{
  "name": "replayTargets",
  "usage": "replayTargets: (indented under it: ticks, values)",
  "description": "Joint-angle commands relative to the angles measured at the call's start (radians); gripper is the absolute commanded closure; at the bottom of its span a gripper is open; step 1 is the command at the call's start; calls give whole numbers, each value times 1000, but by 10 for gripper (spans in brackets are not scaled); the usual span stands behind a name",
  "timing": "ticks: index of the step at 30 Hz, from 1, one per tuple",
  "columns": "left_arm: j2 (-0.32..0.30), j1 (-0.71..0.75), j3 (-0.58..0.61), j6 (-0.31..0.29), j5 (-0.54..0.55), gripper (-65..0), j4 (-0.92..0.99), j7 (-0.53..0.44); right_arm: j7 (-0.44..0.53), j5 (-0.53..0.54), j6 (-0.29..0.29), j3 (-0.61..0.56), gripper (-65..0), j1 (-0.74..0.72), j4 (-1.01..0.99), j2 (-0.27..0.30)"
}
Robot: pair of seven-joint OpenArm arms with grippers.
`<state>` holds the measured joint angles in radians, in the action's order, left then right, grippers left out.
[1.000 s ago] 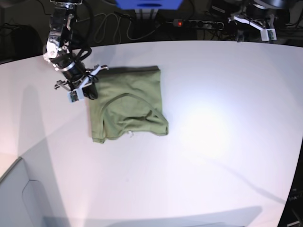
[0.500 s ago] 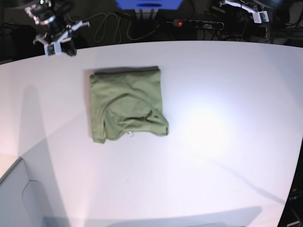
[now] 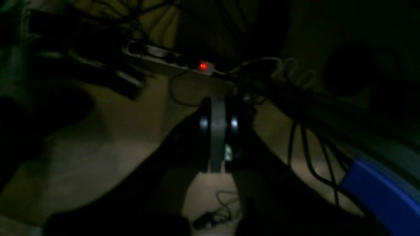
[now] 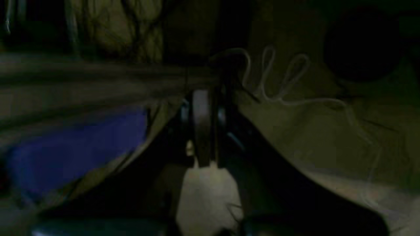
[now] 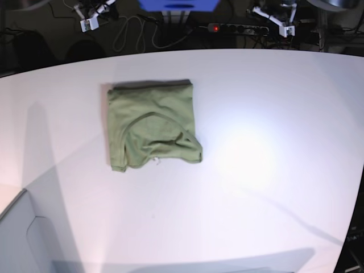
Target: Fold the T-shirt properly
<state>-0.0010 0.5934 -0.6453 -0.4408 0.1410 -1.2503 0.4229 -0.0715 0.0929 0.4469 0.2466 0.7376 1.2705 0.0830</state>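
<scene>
Nearest the base camera, the white table (image 5: 239, 216) lies bare toward six o'clock. Further in, around ten o'clock of the table's middle, the olive-green T-shirt (image 5: 152, 126) rests as a compact folded packet, flat on the surface, its neckline curve showing on top and its lower right corner bulging a little. Nothing touches it.

Beyond the far edge, at eleven o'clock, the right gripper (image 4: 202, 131) hangs over the cables; at one o'clock, by the power strip (image 5: 236, 28) with its red light, is the left gripper (image 3: 217, 131). In both wrist views, dim as they are, the jaws stand pressed together with nothing between them.

The fold looks finished, so the risks seem small: the puffed corner could spring open and loosen the packet, since soft cotton holds no crease. Either arm, still moving above the loose cables (image 5: 136, 31), might also snag one.
</scene>
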Motion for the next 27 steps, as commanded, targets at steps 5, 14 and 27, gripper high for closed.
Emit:
replayTargets:
  ticks: [5, 14, 27]
  values:
    - [-83, -99, 120, 9, -83, 0, 378, -184, 241, -6, 8, -151, 0, -129, -398, 44]
    - [-164, -324, 328, 81, -186, 0, 993, -583, 456, -192, -514, -290, 0, -296, -786, 19]
    - [-118, -375, 494, 300, -182, 0, 1021, -543, 454, -193, -863, -292, 0, -315, -820, -5]
